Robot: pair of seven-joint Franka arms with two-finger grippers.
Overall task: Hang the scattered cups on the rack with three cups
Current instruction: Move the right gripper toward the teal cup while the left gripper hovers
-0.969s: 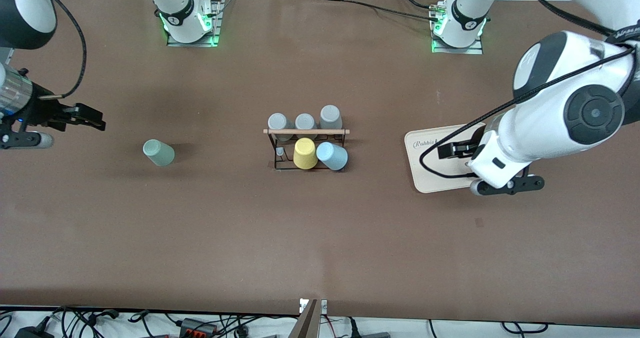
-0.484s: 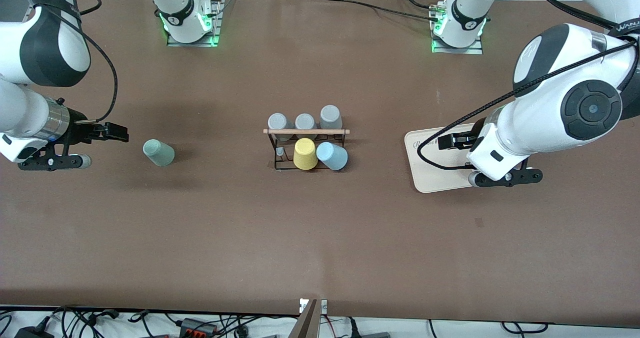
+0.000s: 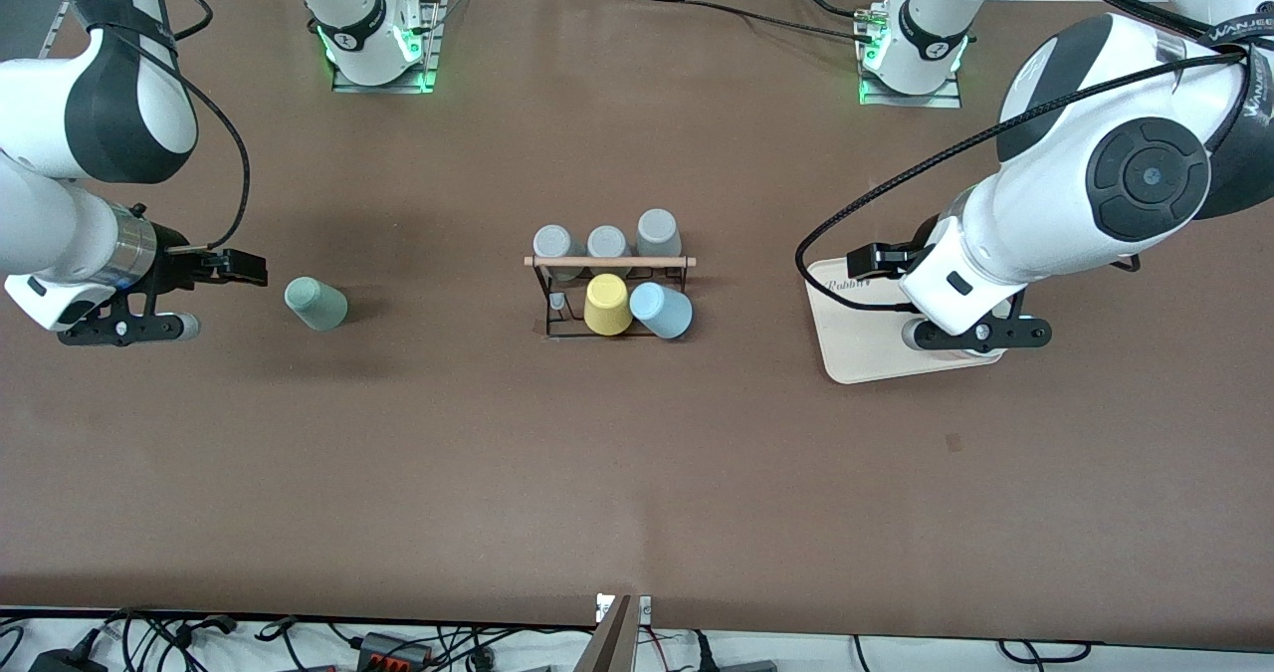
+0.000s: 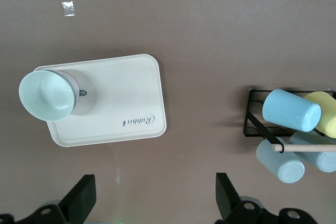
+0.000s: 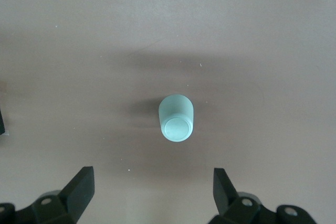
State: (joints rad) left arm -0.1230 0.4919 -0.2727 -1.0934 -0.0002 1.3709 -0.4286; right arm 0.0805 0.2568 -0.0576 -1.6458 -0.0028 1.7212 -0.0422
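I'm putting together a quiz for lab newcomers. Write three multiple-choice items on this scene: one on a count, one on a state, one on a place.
1. How many grey cups stand at the rack?
A. one B. three C. five
2. How is the right gripper?
A. open B. shut on a grey cup C. shut on the rack
3. Where is the yellow cup?
A. in the right gripper B. in the rack beside the light blue cup C. stacked on a grey cup

Key: 1 B, three grey bases line the wooden rod; 2 A, its fingers stand wide apart, holding nothing; 3 B, it sits inside the black frame.
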